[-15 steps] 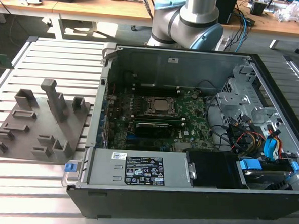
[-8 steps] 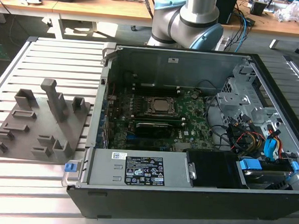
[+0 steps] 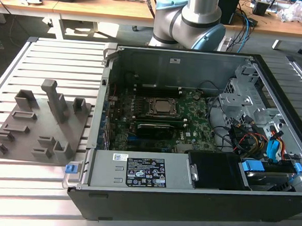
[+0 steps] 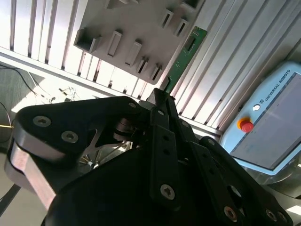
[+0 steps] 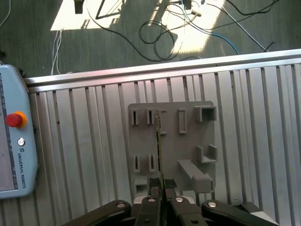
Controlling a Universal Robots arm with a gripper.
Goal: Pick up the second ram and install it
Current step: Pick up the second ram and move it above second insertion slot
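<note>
While my gripper [image 5: 162,183] is clamped shut on the second ram [image 4: 181,61] near its middle, the thin green stick is held roughly level above the grey holder tray [image 5: 171,146] on the slatted metal table [image 5: 84,155]. It appears lifted clear of the tray's slots in both wrist views, so I judge the pick-up done. Installing is what remains. In the exterior view, the open computer case [image 3: 185,61] and its green motherboard [image 3: 196,128] sit beside the tray, toward the exterior view's right.
</note>
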